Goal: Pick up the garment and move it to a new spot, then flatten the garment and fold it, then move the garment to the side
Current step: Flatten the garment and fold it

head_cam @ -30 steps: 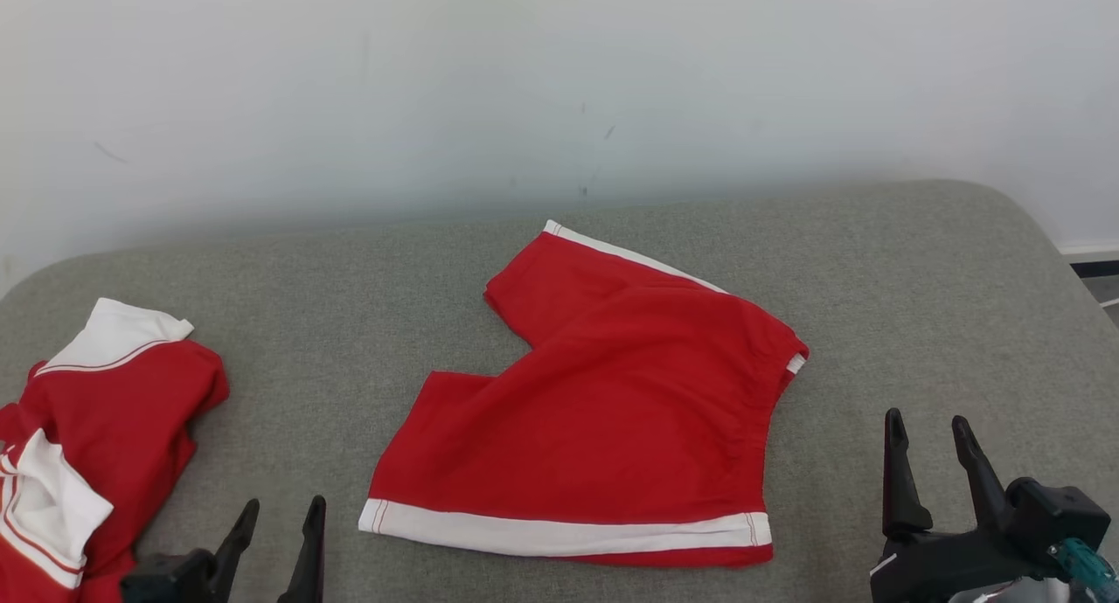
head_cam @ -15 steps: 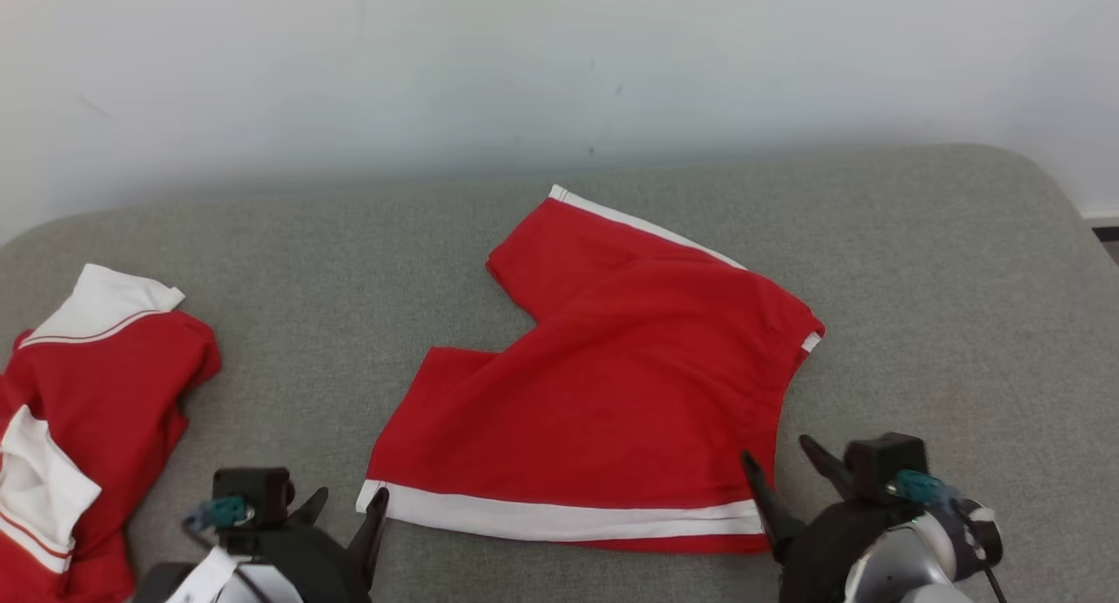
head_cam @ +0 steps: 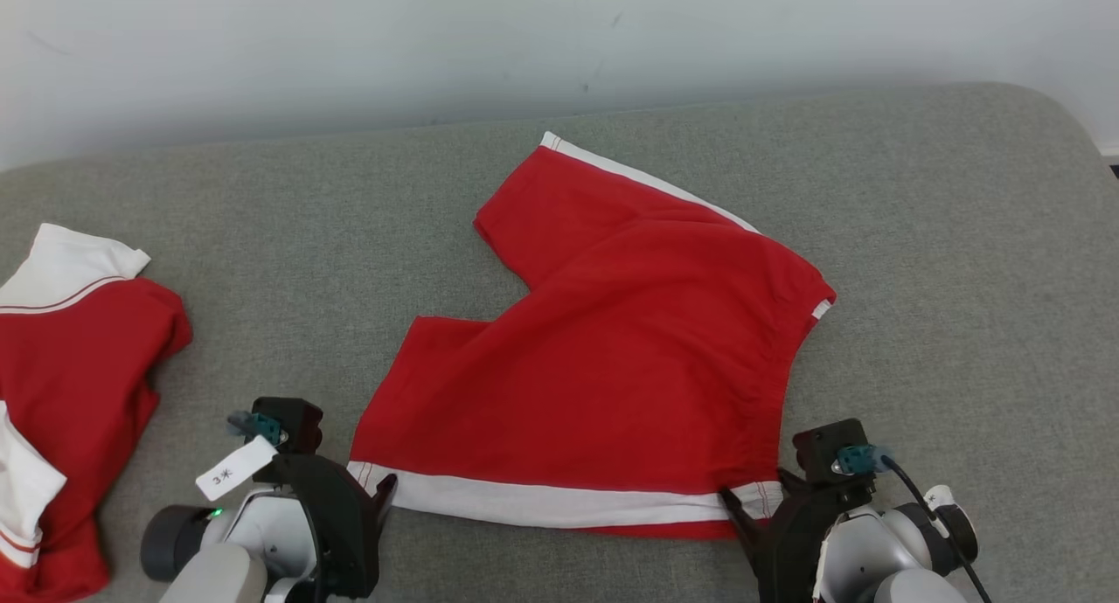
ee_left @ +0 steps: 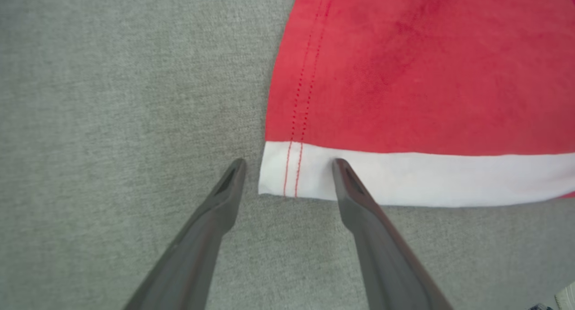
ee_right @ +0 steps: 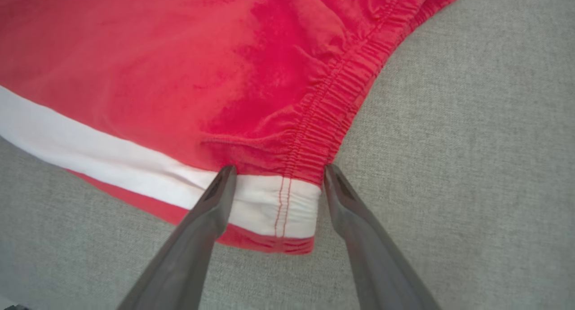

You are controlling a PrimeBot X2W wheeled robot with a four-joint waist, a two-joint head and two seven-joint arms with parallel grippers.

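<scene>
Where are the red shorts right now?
In the head view, the shorts lie mid-way across the grey cushion, their white-striped near edge between the left gripper and right gripper; a red shirt lies far left.

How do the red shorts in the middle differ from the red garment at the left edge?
The shorts lie spread flat; the left garment is bunched. The shorts lie whole in the head view; the left garment runs off its edge. Both are red with white trim.

**Edges eating into my view**

On my left, the second garment [head_cam: 79, 341] runs off the head view's edge. The tag [head_cam: 234, 468] on the left wrist has print too small to read. Both wrist views crop the garment [ee_left: 426, 76].
</scene>
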